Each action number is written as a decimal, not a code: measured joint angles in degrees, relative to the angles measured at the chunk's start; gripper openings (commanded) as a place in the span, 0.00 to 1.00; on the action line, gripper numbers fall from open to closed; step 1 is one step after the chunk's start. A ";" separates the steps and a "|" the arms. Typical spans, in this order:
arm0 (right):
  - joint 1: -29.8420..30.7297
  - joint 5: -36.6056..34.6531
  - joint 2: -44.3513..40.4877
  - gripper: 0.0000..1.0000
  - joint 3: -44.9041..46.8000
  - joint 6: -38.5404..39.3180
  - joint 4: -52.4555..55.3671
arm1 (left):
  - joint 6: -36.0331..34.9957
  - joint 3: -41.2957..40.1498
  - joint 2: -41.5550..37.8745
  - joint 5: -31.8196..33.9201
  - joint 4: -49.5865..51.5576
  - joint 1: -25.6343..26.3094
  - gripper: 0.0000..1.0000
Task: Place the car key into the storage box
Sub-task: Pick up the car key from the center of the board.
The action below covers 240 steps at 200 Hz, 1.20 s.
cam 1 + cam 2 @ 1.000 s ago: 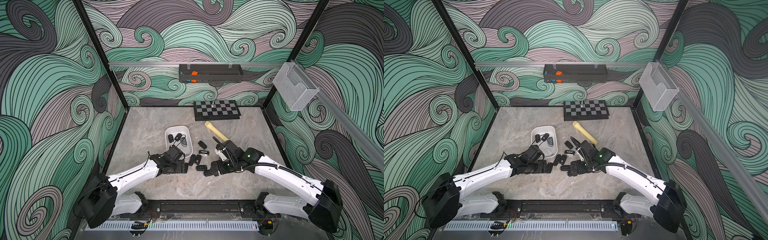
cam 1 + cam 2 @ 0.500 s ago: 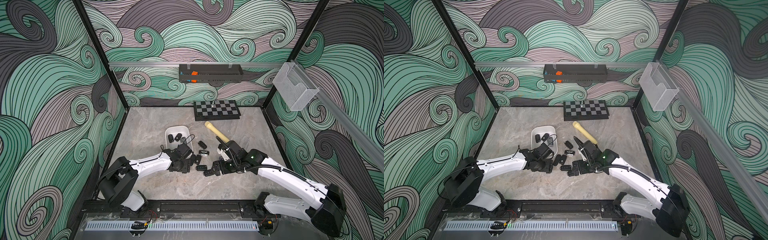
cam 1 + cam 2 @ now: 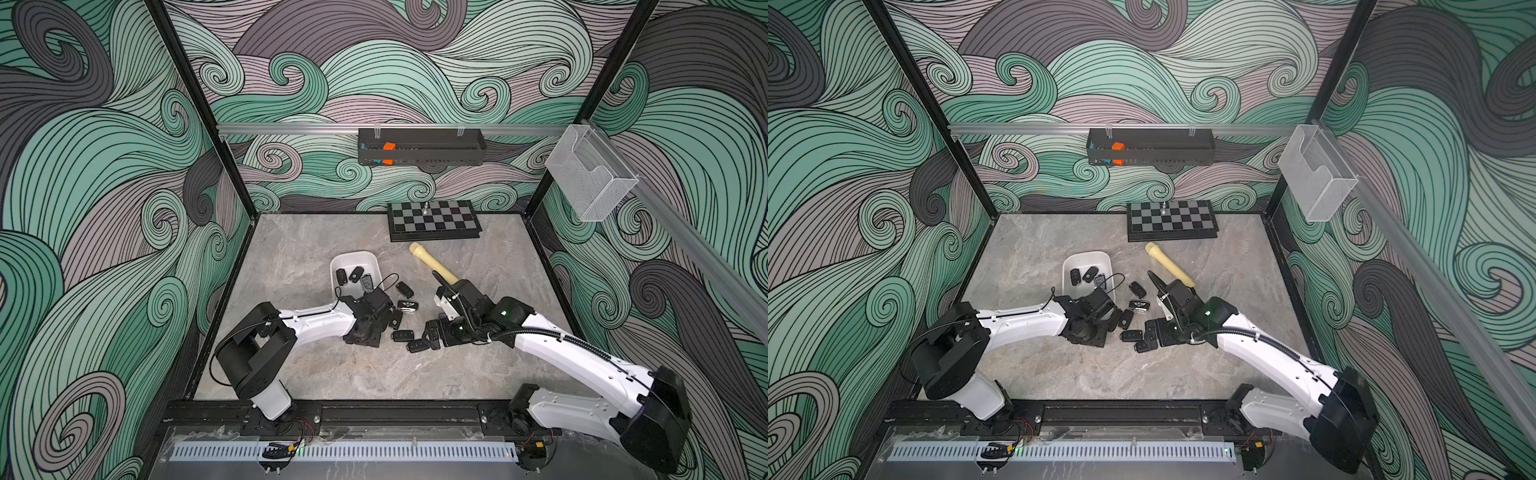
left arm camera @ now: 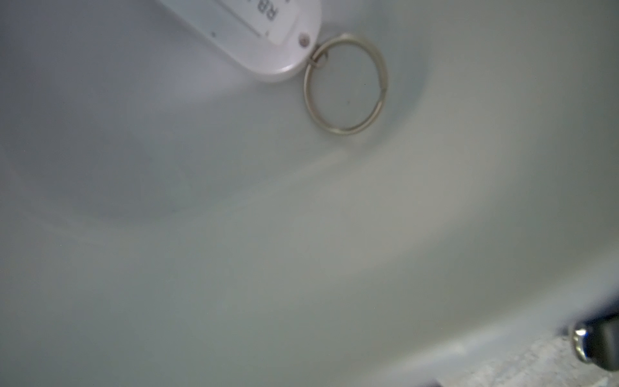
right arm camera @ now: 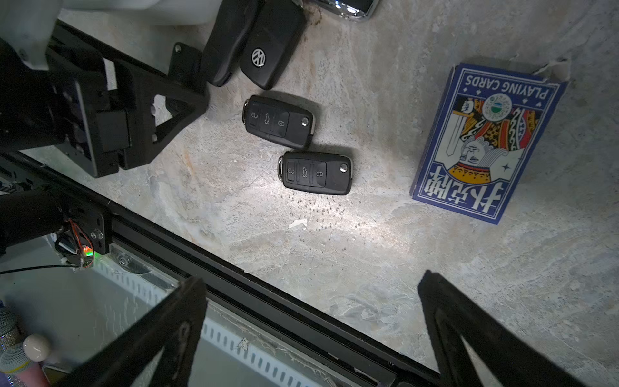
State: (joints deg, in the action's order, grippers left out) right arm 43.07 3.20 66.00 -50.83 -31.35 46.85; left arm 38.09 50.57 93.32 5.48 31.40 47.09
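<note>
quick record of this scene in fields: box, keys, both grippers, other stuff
storage box: white, no lid, on the table
keys in box: at least three black ones
loose keys: several on the table between the arms
left gripper: at the box's near end, jaw state unclear
right gripper: open, empty, by the loose keys
other: cream flashlight, chessboard, playing cards

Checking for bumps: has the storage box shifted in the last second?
No. The storage box sits where it was, same gap to the chessboard.
</note>
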 measured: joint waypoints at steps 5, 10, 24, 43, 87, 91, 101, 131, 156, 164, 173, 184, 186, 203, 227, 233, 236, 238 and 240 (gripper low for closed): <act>-0.07 0.00 0.00 0.99 0.00 0.11 0.00 | 0.00 0.28 0.31 0.13 0.07 0.00 0.50; -0.13 0.00 0.00 0.99 0.00 0.15 0.00 | -0.02 0.57 0.59 0.31 0.15 0.00 0.50; -0.28 0.00 0.00 0.99 0.00 0.35 0.00 | -0.07 1.11 1.11 0.57 0.42 0.09 0.46; -0.37 0.00 0.00 0.99 0.00 0.52 -0.02 | -0.17 1.33 1.40 0.85 0.68 0.31 0.38; -0.42 0.04 0.00 0.99 0.00 0.55 -0.15 | -0.66 1.60 1.49 0.98 1.03 0.35 0.27; -0.42 0.09 0.00 0.99 0.00 0.57 -0.17 | -0.63 1.60 1.49 0.98 1.05 0.37 0.27; -0.42 0.26 0.07 0.99 0.00 0.61 -0.24 | -0.63 1.60 1.42 1.01 1.16 0.48 0.27; -0.42 0.79 1.22 0.99 0.00 0.81 -0.39 | -0.46 1.57 0.17 1.01 2.47 1.42 0.24; -0.44 1.44 1.70 0.99 0.00 1.20 -0.42 | 0.39 1.57 -3.34 1.33 4.09 2.14 0.24; -0.46 1.51 1.70 0.99 0.00 1.44 -0.42 | 0.83 1.57 -4.74 1.51 4.70 2.43 0.24; -0.57 1.57 1.70 0.99 0.00 1.70 -0.42 | 1.40 1.55 -6.29 1.62 5.49 2.69 0.24; -0.63 1.66 1.70 0.99 0.00 2.05 -0.42 | 2.12 1.55 -8.20 1.73 6.60 3.02 0.24; -0.66 1.68 1.70 0.99 0.00 2.12 -0.42 | 2.19 1.55 -8.48 1.73 6.78 3.08 0.24; -0.68 1.90 1.68 0.99 0.00 2.47 -0.42 | 3.43 1.55 -11.87 1.88 8.98 3.69 0.24; -0.68 1.97 1.42 0.99 0.00 2.97 -0.44 | 4.57 1.62 -16.37 2.05 12.46 4.11 0.24; -0.68 1.97 1.27 0.99 0.00 3.21 -0.44 | 4.74 1.79 -17.25 2.12 13.44 4.13 0.24; -0.68 1.97 1.20 0.99 0.00 3.32 -0.44 | 4.81 1.92 -17.70 2.19 13.99 4.13 0.24; -0.70 1.97 1.18 0.99 0.00 3.41 -0.44 | 4.87 1.99 -17.97 2.23 14.34 4.13 0.24; -0.70 1.97 1.11 0.99 0.00 3.52 -0.44 | 4.90 2.08 -18.18 2.29 14.58 4.13 0.24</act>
State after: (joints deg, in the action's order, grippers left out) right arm 42.37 5.17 67.11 -50.83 -27.83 46.41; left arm 42.98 52.64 75.13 7.77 45.98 51.22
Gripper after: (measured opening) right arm 0.991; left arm 0.351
